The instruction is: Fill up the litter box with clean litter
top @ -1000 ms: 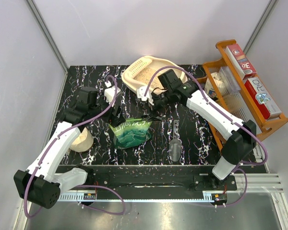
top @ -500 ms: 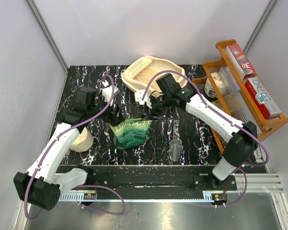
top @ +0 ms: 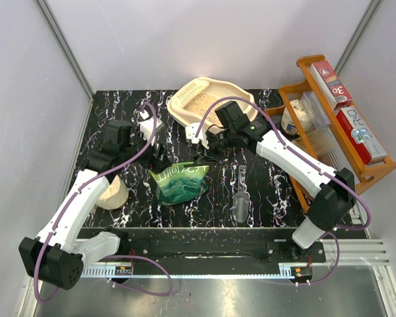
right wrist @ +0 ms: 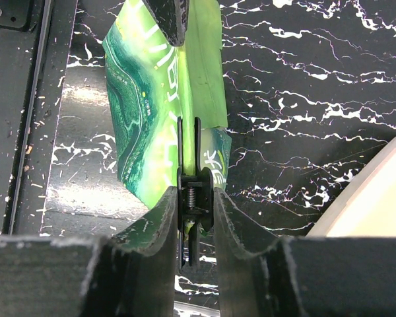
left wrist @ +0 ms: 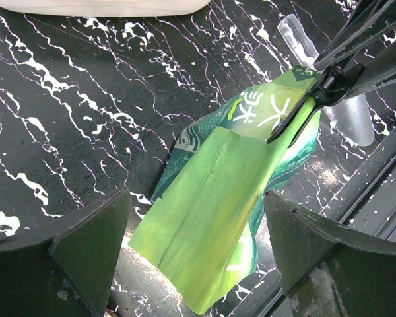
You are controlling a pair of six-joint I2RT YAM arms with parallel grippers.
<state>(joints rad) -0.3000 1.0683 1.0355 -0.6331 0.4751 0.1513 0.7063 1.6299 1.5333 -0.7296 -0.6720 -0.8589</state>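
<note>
At the left of the table the cream tape roll (top: 114, 193) lay beside my left arm and played no part in the job. My left gripper (left wrist: 197, 198) hung over the green bag (top: 179, 183) with its fingers spread wide, holding nothing. The change was on the other side: within the last second the fingers of my right gripper (right wrist: 195, 198) had narrowed from wide apart until they pinched the black clip (left wrist: 302, 113) on the bag's top edge. I judged that the bag was about to be unsealed, since no pouring could begin while the clip sat there. The bag stood upright and closed, its contents hidden. Behind it, at the far edge, the litter box (top: 214, 80) held a thin layer of clean litter (top: 199, 102) over most of its floor. Further right a clear scoop (top: 240, 206) lay on the table, and the orange rack (top: 310, 63) held some boxes.
</note>
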